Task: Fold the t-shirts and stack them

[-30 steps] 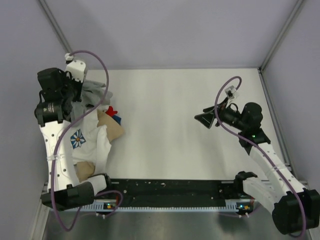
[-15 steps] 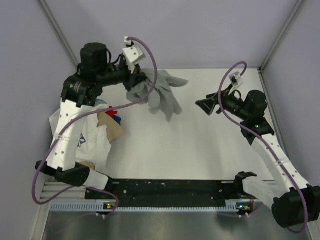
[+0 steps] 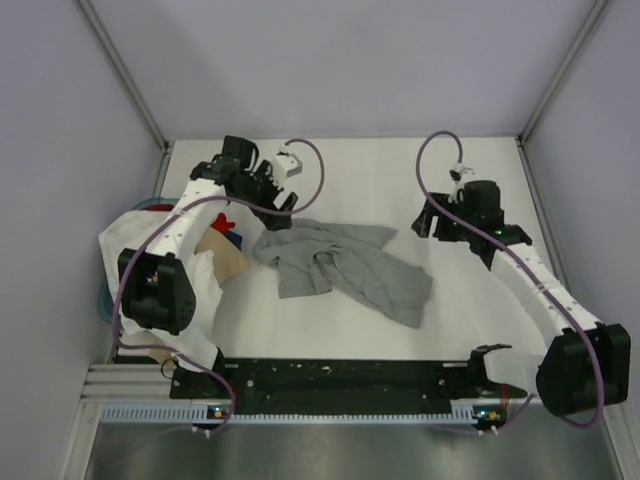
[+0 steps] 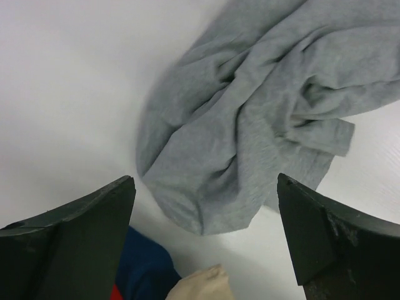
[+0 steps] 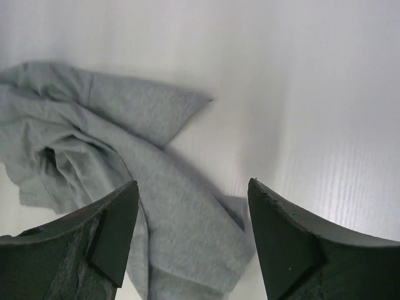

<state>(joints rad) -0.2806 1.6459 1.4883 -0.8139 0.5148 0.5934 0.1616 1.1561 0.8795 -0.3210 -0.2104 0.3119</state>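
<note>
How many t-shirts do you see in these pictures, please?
5: a crumpled heather-grey tee mid-table; a white tee, tan tee, red tee and blue tee piled at left. Others may hide beneath.

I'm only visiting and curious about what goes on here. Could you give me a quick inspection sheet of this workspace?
Surface: white table, no marks seen.
Job's things: grey t-shirt crumpled mid-table; white t-shirt, tan t-shirt, red t-shirt and blue t-shirt heaped at the left edge.
Clutter: nothing seen.
Grippers: left gripper open over the grey t-shirt's edge; right gripper open, empty.
Cables: purple cable looped along each arm.
Surroundings: lilac walls; black rail at the near edge.
</note>
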